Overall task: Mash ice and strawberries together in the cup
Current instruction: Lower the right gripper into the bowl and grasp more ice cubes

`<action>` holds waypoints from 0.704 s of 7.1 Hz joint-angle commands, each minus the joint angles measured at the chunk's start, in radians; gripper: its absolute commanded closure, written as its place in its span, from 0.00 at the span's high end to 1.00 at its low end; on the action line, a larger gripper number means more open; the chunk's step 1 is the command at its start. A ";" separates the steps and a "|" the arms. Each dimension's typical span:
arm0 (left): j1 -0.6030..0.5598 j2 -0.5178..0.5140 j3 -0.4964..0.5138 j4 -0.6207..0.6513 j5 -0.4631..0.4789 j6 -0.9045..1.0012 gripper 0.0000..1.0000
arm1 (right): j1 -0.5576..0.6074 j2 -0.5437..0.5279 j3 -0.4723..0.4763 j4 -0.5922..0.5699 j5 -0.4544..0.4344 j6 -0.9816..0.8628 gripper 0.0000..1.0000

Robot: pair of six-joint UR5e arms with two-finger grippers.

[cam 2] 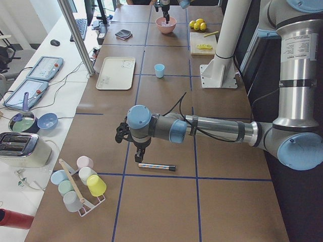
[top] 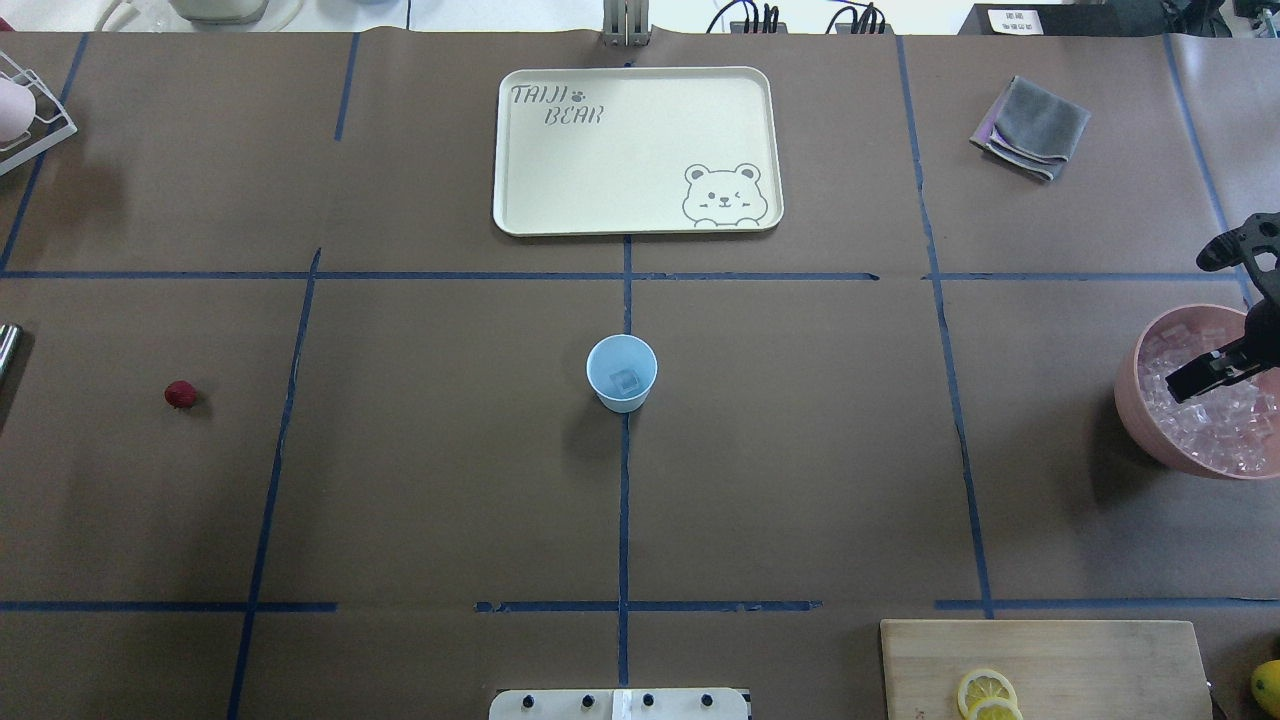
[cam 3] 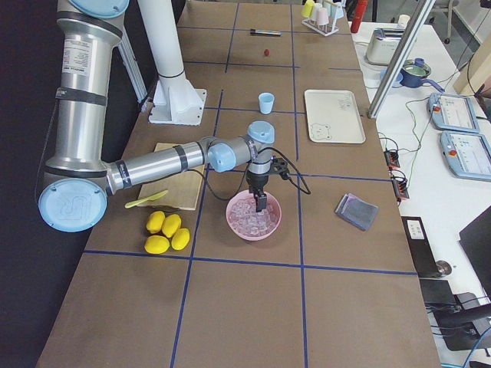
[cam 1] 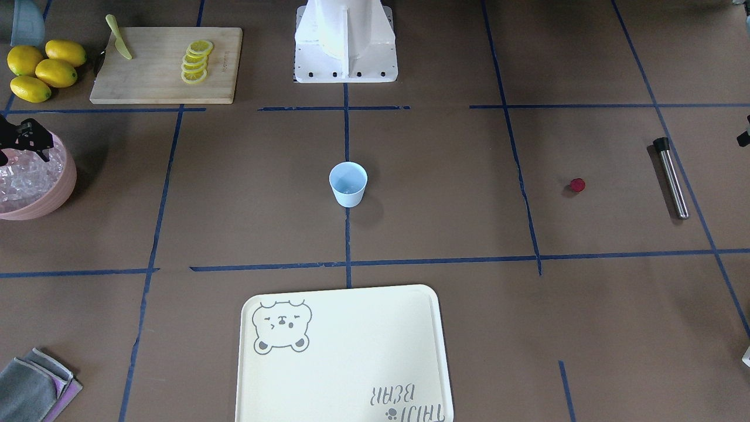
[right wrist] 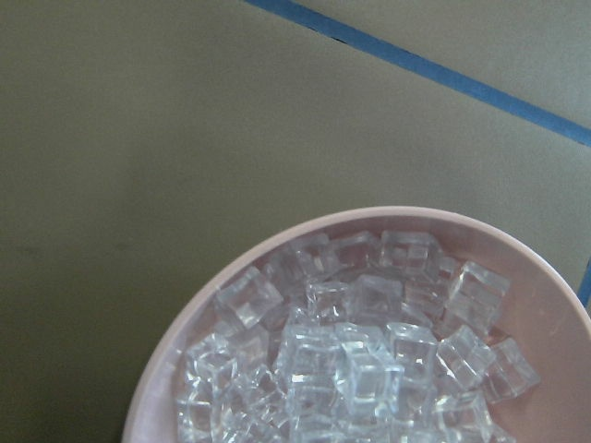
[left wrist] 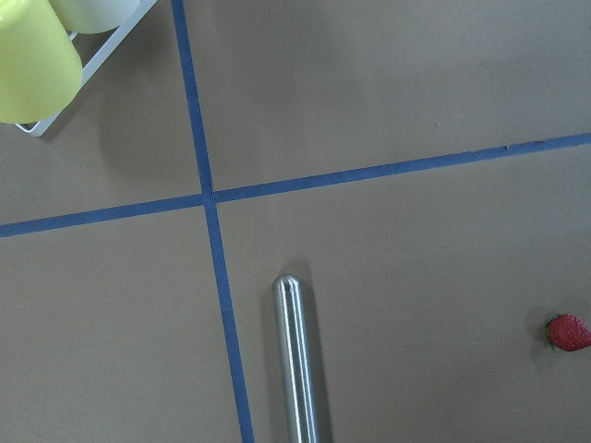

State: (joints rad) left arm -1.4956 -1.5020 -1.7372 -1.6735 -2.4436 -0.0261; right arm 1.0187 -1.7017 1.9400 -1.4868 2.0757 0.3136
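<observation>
At the far left edge of the overhead view the muddler (left wrist: 298, 360) lies flat. The left gripper (cam 2: 141, 155) hovers well above it, and I cannot tell how far its fingers are spread. To the right, the strawberry (top: 181, 394) lies alone, well apart from the cup (top: 621, 372). The cup stands upright at centre with one cube (top: 626, 380) in its bottom.

Above the cup is the tray (top: 620, 160), and at upper right the cloth (top: 1032, 127). Neither lies between cup and bowl (top: 1132, 405).

At the right edge the right gripper (top: 1205, 380) hangs over the bowl, tips down at the ice (right wrist: 351, 360). Whether it is spread or pinching a cube I cannot tell. The step looks like fetching ice. It would be best to take one top cube by its flat faces, squeeze gently as it is likely slippery, and lift it above the rim before crossing to the cup.

The board (top: 1100, 660) with lemon slices (top: 985, 693) at lower right sits off that path.
</observation>
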 commanded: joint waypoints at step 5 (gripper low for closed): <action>0.000 0.000 -0.005 0.000 0.000 0.000 1.00 | 0.001 0.040 -0.079 0.002 -0.008 -0.001 0.89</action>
State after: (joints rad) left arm -1.4956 -1.5020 -1.7416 -1.6725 -2.4436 -0.0261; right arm 1.0204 -1.6652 1.8721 -1.4855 2.0680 0.3115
